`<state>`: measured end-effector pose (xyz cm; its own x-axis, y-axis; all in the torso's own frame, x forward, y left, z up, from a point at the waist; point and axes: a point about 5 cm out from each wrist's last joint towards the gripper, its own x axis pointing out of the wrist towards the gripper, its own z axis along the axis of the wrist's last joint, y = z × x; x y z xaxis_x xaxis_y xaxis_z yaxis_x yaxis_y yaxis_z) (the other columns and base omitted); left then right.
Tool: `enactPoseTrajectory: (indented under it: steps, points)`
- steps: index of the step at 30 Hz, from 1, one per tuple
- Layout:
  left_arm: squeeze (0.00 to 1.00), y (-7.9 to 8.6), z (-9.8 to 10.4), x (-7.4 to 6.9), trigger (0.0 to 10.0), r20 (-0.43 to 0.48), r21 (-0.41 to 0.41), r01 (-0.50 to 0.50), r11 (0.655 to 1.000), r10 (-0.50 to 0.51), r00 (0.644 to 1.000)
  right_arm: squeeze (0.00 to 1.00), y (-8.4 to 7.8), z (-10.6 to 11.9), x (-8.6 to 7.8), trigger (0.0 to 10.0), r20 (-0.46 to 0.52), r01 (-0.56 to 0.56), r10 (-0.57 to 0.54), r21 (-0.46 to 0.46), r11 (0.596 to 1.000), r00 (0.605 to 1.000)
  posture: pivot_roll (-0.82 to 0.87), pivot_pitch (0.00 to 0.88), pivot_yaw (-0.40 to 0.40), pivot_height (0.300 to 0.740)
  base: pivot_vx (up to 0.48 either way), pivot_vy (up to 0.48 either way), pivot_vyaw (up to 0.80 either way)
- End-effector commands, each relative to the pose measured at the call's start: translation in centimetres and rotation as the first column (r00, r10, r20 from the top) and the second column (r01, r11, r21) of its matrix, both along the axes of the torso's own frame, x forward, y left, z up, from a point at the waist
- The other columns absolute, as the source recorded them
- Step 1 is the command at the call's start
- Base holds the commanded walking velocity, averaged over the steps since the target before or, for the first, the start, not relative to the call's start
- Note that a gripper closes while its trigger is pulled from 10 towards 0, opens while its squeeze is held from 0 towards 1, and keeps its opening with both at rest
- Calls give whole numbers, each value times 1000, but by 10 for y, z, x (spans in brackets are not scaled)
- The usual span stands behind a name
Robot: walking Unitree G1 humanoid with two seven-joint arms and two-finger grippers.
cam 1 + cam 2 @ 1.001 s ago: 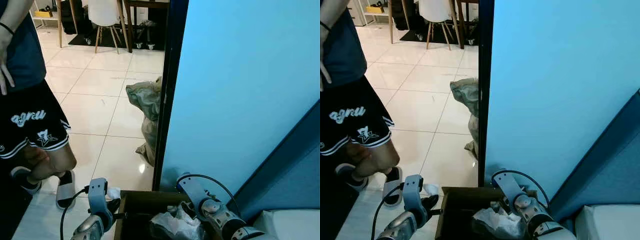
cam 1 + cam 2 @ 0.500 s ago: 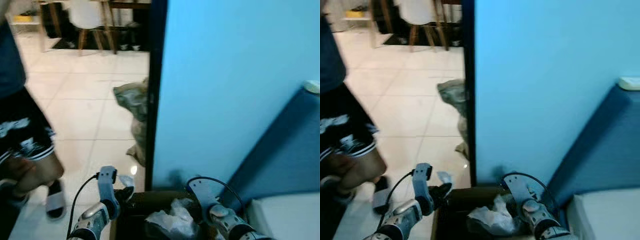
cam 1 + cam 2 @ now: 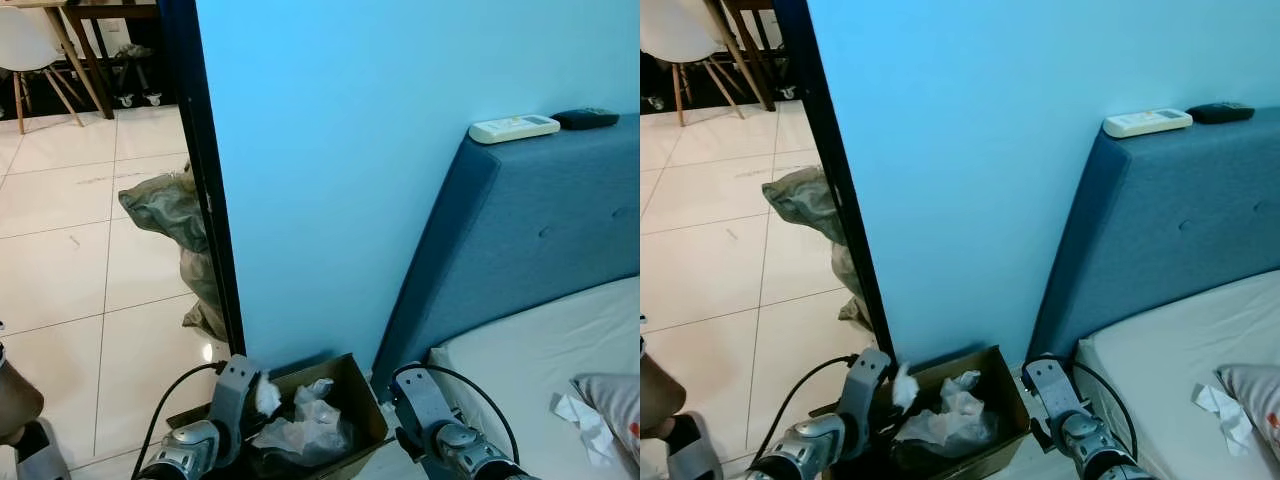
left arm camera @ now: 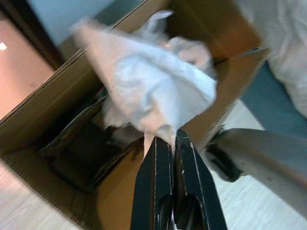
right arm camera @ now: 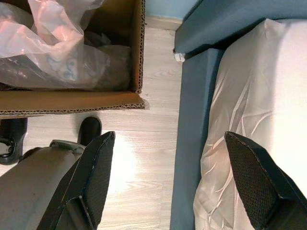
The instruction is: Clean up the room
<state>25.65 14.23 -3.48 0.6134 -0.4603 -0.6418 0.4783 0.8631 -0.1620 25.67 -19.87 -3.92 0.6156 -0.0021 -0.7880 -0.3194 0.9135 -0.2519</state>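
My left gripper (image 4: 165, 137) is shut on a crumpled white tissue (image 4: 148, 86) and holds it just above the open cardboard box (image 3: 368, 412) on the floor by the blue wall. The tissue (image 3: 266, 394) hangs over the box's left side. Inside the box lie clear plastic and more crumpled paper (image 3: 300, 430). My right gripper (image 5: 169, 139) is open and holds nothing; it hangs over the wood floor between the box's corner (image 5: 136, 98) and the bed's edge (image 5: 192, 143).
A blue padded headboard (image 3: 500, 230) and a white mattress (image 3: 520, 370) stand on the right, with a crumpled tissue (image 3: 580, 420) on the sheet. A white remote (image 3: 514, 127) lies on the headboard. A grey bag (image 3: 170, 205) slumps by the dark door frame (image 3: 205, 170). A person's foot (image 3: 30, 450) stands at the far left.
The camera has swung to the right, so the bed has come into view and the person has nearly left it. My left gripper has carried the tissue from beside the box to above it.
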Motion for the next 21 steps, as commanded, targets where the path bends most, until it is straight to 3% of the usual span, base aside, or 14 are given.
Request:
enactPoseTrajectory:
  steps: [1, 3, 4, 9, 10, 11, 12, 13, 14, 21]
  points:
    - [0, 3, -7, -9, 10000, -39, 35, 11, 999, -10, 999, 0, 0, -4, -5, 10000, -15, 10, -10, 6, 1000, 1000, -70, 102, -37, 740, 0, 0, 0]
    - [0, 3, -9, -10, 10000, -44, 71, 24, 997, -21, 999, 0, 0, -4, -6, 10000, -18, 8, -8, 4, 1000, 1000, -74, 103, -39, 740, 0, 0, 0]
    - [0, 4, -12, -14, 10000, -60, 134, 67, 989, -59, 996, 0, 0, -6, -8, 10000, -23, 4, -4, -1, 1000, 1000, -82, 105, -40, 740, 0, 0, 0]
    - [0, 3, -14, -15, 10000, -66, 153, 72, 986, -63, 996, 0, -1, -5, -8, 10000, -22, 1, -1, -6, 1000, 1000, -89, 110, -39, 740, 0, 0, 0]
    - [39, 1, -14, -14, 10000, -65, 149, 71, 986, -61, 996, 0, -2, -5, -7, 10000, -21, 1, -1, -6, 1000, 1000, -92, 112, -39, 740, 0, 0, 0]
    - [110, 0, -13, -14, 10000, -62, 147, 72, 986, -63, 996, 0, -2, -5, -7, 10000, -20, 1, -1, -6, 1000, 1000, -92, 112, -39, 740, 0, 0, 0]
    - [576, -2, -12, -13, 10000, -57, 145, 75, 987, -67, 996, 0, -2, -4, -6, 10000, -18, 0, -1, -7, 1000, 1000, -94, 116, -41, 740, 0, 0, 0]
    - [576, -2, -12, -13, 10000, -57, 145, 75, 987, -67, 996, 0, -2, -4, -6, 10000, -18, 0, -1, -7, 1000, 1000, -94, 116, -41, 740, 0, 0, 0]
    - [1000, -3, -12, -12, 10000, -52, 144, 79, 986, -72, 996, 0, -2, -4, -6, 10000, -16, 0, 0, -7, 1000, 1000, -95, 117, -41, 740, 0, 0, 0]
    - [1000, -6, -10, -9, 10000, -38, 157, 77, 985, -71, 997, 0, 0, -2, -3, 10000, -7, -4, 4, -5, 1000, 1000, -99, 119, -42, 740, 0, 0, 0]
